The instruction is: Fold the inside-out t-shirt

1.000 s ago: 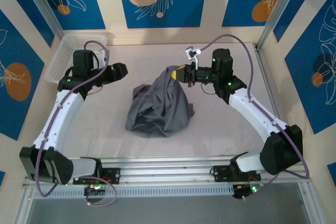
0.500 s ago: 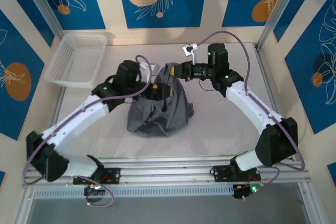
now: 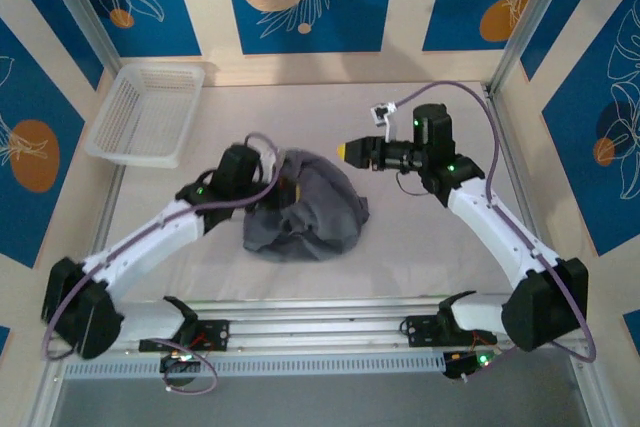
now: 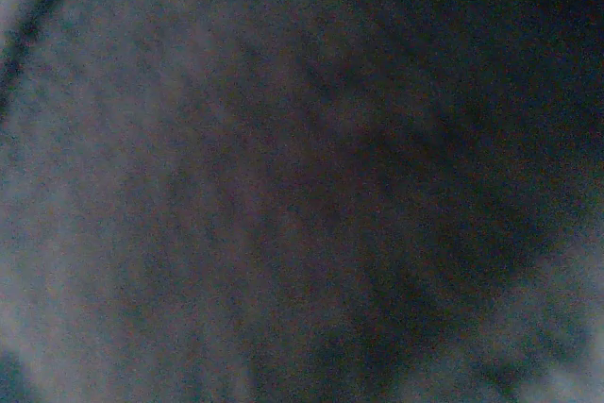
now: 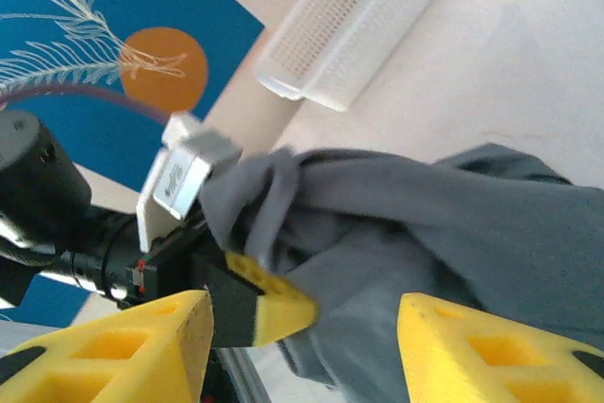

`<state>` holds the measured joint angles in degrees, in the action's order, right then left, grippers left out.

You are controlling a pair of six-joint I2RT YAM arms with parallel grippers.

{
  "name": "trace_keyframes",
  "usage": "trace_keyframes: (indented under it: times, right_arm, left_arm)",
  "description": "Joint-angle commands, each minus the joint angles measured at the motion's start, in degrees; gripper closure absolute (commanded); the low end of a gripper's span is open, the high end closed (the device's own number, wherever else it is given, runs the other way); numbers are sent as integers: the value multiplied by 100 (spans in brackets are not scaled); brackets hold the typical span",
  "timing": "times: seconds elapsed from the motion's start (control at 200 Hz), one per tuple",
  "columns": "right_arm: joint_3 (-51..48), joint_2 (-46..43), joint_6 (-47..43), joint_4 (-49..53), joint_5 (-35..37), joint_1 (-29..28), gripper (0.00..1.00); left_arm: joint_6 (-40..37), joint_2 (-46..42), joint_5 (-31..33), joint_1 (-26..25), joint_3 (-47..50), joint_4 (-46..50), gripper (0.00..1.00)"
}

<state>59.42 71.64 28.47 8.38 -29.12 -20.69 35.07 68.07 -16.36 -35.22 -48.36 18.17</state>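
The crumpled slate-grey cotton t-shirt [image 3: 320,215] drapes over the left gripper [image 3: 290,188] — clamped or not, I cannot tell. The right gripper [image 3: 347,150] hovers just beside the cloth, its yellow fingers apart.

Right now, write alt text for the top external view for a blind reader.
A slate-grey t-shirt lies crumpled in a heap at centre. The left gripper is buried in its left edge; the right gripper hovers apart beyond its far-right side. A white lattice basket sits far left.
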Motion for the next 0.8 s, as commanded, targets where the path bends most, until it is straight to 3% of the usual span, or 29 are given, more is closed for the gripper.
trace_keyframes:
  times: [0.0,0.07,0.17,0.235,0.305,0.51,0.67,0.795]
  right_arm:
    - [-324,95,-482,355,366,-258,45]
    - [-317,183,-628,537,404,-410,45]
    - [-250,291,-863,609,528,-635,45]
    - [-81,471,-1057,752,698,-811,44]
    - [194,794,-1113,1023,988,-1023,44]
    - [785,1700,-1487,1512,1551,-1525,38]
    - [606,1678,-1297,1397,1659,-1483,37]
    - [354,1419,-1333,1294,1648,-1477,37]
  left_arm:
    - [1084,-817,414,33,1324,459,68]
    - [1381,-1466,519,33,1693,519,40]
    - [1186,-2305,1265,49,1269,1372,26]
    - [888,-2561,1720,147,778,1938,23]
    - [480,-2369,1794,327,245,2332,23]
    - [-1292,-317,1364,420,-1317,3061,19]
    - [-2966,887,1311,429,-1922,3273,19]
    - [-3539,1546,1237,475,-2035,3136,19]
